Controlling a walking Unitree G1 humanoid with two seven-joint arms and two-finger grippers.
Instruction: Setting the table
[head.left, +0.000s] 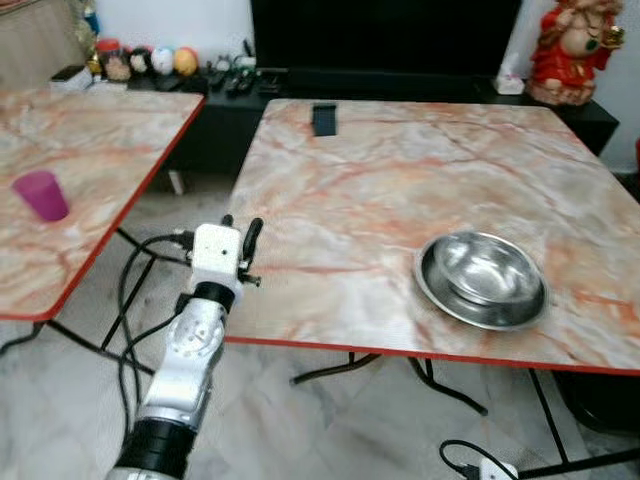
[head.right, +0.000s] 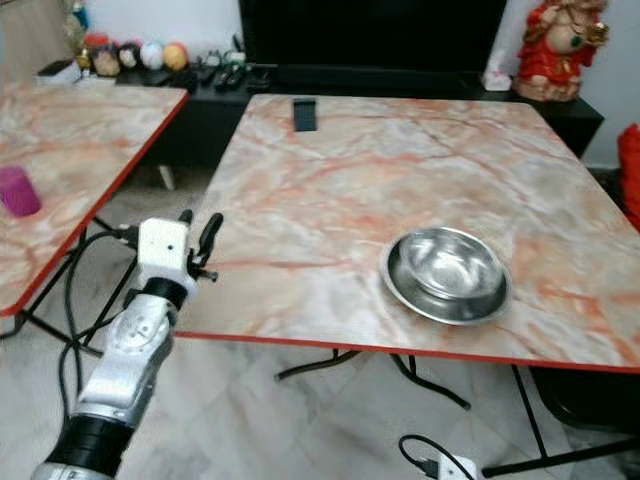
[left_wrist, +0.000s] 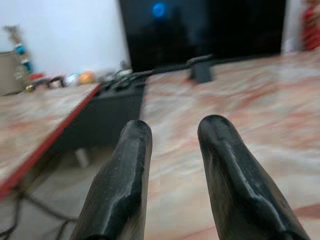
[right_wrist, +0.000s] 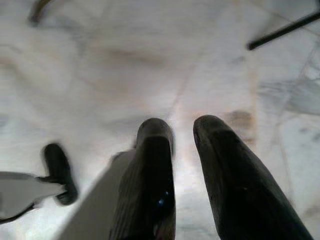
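though round, steel bowl shiny

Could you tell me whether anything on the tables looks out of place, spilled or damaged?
Nothing looks spilled or damaged. The round steel bowl sits upright on the marble-patterned table. Mildly odd for table setting: a small dark rectangular object lies at the far edge, and the purple plastic cup stands alone on the neighbouring table.
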